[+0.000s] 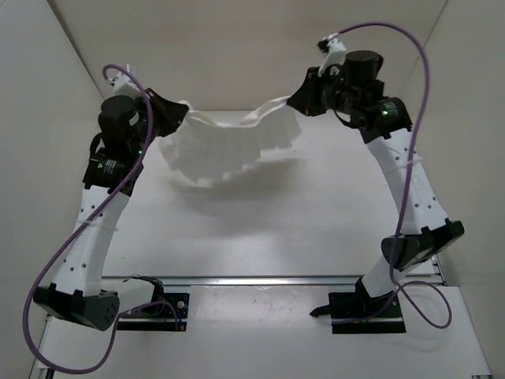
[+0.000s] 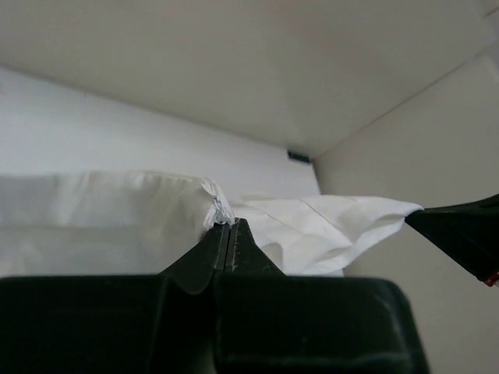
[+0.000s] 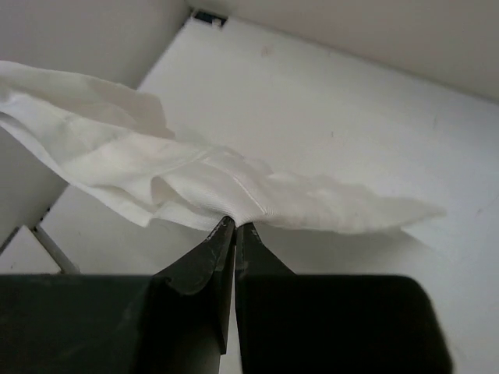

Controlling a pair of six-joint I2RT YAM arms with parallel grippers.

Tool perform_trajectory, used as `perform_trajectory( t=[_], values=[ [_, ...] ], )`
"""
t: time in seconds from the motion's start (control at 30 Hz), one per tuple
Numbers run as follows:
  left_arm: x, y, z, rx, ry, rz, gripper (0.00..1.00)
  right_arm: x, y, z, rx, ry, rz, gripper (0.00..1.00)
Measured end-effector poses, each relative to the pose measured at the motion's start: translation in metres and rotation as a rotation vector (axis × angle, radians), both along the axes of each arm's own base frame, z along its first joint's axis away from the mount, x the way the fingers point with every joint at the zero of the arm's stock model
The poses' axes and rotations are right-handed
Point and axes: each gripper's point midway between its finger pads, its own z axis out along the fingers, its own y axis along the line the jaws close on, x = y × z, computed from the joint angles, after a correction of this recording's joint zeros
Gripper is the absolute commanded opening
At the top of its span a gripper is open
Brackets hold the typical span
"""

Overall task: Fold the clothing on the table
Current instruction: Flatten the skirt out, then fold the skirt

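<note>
A large flat matte white desk (image 1: 316, 213) lies below my two arms. Over its far half, a thin, wrinkled white fabric garment (image 1: 229, 146) hangs sagging between my claws. My left claw (image 1: 180, 118) is pressed together, pinching one top edge. My right claw (image 1: 293, 101) pinches the opposite edge.

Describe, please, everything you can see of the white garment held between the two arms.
The clothing is thin, soft, plain white fabric, wrinkled, with a stitched seam showing. It hangs, sagging in the middle, between the left gripper, shut on one upper end, and the right gripper, shut on the other. It seems lifted off the table, casting a shadow there.
</note>
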Motion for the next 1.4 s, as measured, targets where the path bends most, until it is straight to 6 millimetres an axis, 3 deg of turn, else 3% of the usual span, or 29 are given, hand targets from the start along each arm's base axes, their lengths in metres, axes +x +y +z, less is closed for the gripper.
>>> perform_trajectory(
  t=[0.03,0.1,0.17,0.23,0.3,0.33,0.37,0.4,0.47,0.5,0.57,0.6,0.67,0.73,0.83,0.9,1.03,1.2,1.4],
  values=[
    [-0.004,0.005,0.021,-0.011,-0.061,0.012,0.0,-0.003,-0.007,0.017,0.021,-0.044,-0.006,0.0],
    [-0.017,0.011,0.041,-0.032,-0.134,0.022,0.0,-0.01,-0.027,0.039,0.058,-0.108,-0.029,0.0],
    [-0.03,0.012,0.035,-0.055,-0.157,0.017,0.0,-0.017,-0.045,0.037,0.082,-0.119,-0.048,0.0],
    [-0.035,0.005,0.008,-0.074,-0.124,-0.013,0.0,-0.02,-0.052,0.012,0.091,-0.079,-0.054,0.0],
    [-0.03,0.002,-0.036,-0.071,-0.045,-0.016,0.08,-0.022,-0.053,-0.033,0.084,-0.001,-0.062,0.0],
    [-0.027,0.0,-0.069,-0.065,0.017,-0.014,0.2,-0.022,-0.053,-0.063,0.077,0.054,-0.068,0.0],
    [-0.026,-0.001,-0.104,-0.054,0.09,-0.014,0.4,-0.024,-0.052,-0.097,0.067,0.126,-0.075,0.0],
    [-0.029,-0.002,-0.144,-0.041,0.17,-0.017,0.46,-0.031,-0.052,-0.137,0.053,0.218,-0.084,0.05],
    [-0.054,-0.002,-0.228,-0.02,0.361,-0.023,0.63,-0.06,-0.054,-0.218,0.023,0.414,-0.115,0.33],
    [-0.073,-0.002,-0.263,-0.014,0.437,-0.031,0.66,-0.082,-0.058,-0.253,0.003,0.505,-0.134,0.4],
    [-0.116,0.0,-0.316,-0.004,0.56,-0.05,0.67,-0.128,-0.066,-0.299,-0.036,0.637,-0.157,0.46],
    [-0.134,0.001,-0.332,-0.002,0.601,-0.062,0.67,-0.147,-0.069,-0.31,-0.042,0.671,-0.163,0.48],
    [-0.156,0.003,-0.345,-0.003,0.626,-0.078,0.68,-0.168,-0.073,-0.313,-0.027,0.669,-0.165,0.51],
    [-0.157,0.004,-0.339,-0.013,0.59,-0.077,0.69,-0.168,-0.078,-0.306,0.007,0.629,-0.187,0.52],
    [-0.148,0.006,-0.33,-0.02,0.538,-0.062,0.68,-0.155,-0.084,-0.299,0.046,0.576,-0.226,0.52],
    [-0.141,0.009,-0.338,0.001,0.549,-0.034,0.69,-0.146,-0.087,-0.304,0.052,0.572,-0.25,0.52],
    [-0.127,0.016,-0.361,0.081,0.62,0.028,0.68,-0.129,-0.088,-0.332,0.037,0.629,-0.288,0.51],
    [-0.101,0.013,-0.373,0.128,0.627,0.067,0.69,-0.117,-0.081,-0.371,-0.015,0.73,-0.316,0.51],
    [-0.074,0.012,-0.381,0.137,0.605,0.127,0.69,-0.076,-0.063,-0.37,-0.013,0.699,-0.312,0.51]
  ],
)
